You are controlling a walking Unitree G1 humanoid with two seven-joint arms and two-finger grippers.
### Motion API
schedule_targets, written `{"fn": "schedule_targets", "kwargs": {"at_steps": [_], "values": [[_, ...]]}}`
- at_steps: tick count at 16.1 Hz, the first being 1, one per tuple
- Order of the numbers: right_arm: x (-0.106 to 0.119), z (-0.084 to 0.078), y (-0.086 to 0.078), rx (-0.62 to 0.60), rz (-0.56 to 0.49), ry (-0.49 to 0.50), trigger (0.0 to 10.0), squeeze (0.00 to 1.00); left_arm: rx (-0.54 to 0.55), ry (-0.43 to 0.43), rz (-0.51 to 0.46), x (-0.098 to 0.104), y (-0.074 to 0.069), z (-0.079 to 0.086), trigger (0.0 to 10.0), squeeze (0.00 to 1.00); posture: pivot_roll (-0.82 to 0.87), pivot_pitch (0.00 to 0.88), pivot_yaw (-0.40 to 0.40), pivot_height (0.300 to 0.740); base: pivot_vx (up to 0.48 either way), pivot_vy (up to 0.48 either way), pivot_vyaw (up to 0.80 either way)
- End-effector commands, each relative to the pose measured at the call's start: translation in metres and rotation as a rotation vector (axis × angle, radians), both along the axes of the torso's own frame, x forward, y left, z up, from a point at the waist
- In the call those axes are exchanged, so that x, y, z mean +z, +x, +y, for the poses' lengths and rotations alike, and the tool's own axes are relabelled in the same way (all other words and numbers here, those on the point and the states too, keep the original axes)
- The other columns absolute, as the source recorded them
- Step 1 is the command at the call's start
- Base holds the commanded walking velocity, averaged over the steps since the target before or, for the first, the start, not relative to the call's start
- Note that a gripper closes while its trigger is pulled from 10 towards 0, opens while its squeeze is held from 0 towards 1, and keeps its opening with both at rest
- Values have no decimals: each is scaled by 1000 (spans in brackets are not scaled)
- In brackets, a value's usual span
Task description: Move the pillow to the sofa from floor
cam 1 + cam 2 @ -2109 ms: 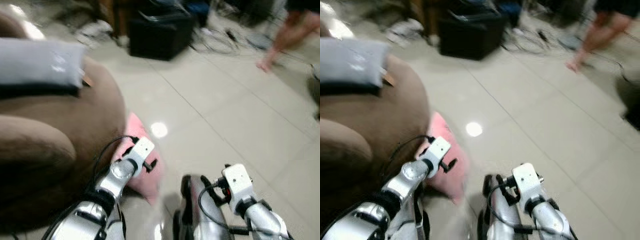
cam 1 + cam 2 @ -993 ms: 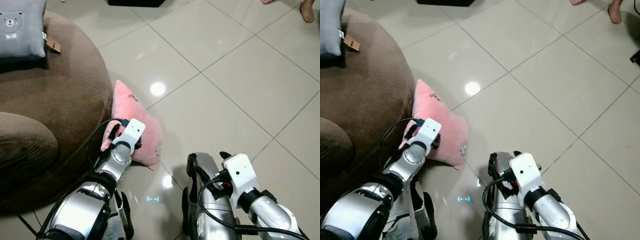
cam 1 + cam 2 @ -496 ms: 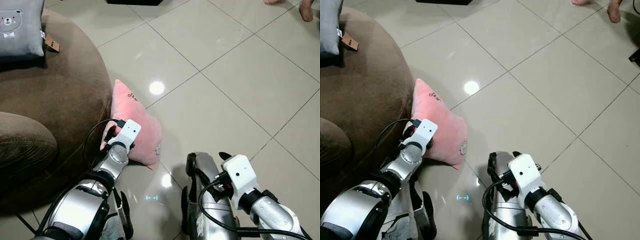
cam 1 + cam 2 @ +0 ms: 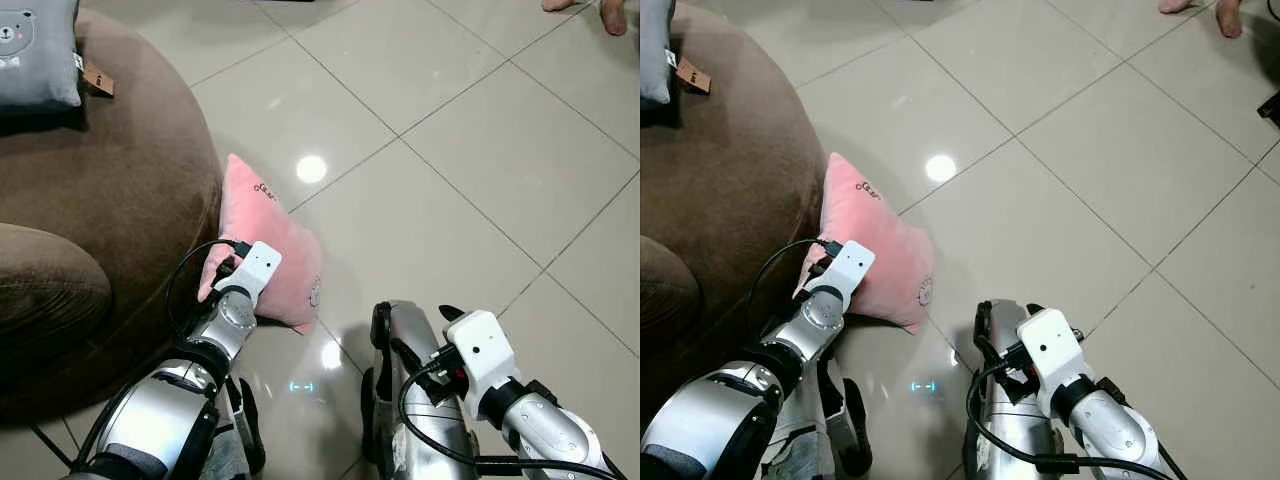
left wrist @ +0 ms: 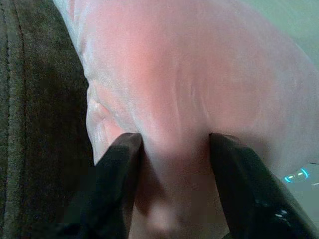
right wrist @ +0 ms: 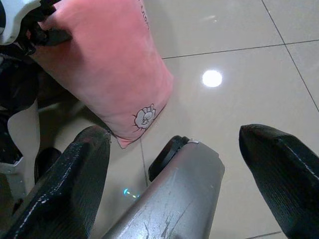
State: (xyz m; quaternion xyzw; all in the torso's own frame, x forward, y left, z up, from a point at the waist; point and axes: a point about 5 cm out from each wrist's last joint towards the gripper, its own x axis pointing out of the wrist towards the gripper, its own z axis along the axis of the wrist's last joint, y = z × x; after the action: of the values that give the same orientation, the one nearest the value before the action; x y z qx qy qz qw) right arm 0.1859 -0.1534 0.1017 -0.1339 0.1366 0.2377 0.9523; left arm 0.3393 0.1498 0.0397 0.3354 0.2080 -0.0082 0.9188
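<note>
1. Left gripper pinches a fold of the pink pillow, one black finger pressed on each side of the fabric.
2. Pillow stands tilted on the tiled floor, leaning against the brown sofa.
3. Right gripper hangs spread wide and holding nothing, above the robot's silver leg.
4. Grey cushion lies on the sofa seat, well apart from the pillow.
5. Bare feet of a person show at the far edge of the floor.
</note>
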Motion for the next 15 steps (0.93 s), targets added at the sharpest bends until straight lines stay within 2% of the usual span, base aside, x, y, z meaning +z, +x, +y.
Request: {"fn": "schedule_targets", "kwargs": {"at_steps": [1,15], "values": [[0,-1,-5,4,16,-12,10000,0,14,17,31,-7,-5,2,0,0,-244,342,-53,527,0,0,0],[-1,-5,-4,-3,17,-20,10000,0,8,-63,31,-4,-2,-9,0,0,-261,310,-52,527,0,0,0]]}}
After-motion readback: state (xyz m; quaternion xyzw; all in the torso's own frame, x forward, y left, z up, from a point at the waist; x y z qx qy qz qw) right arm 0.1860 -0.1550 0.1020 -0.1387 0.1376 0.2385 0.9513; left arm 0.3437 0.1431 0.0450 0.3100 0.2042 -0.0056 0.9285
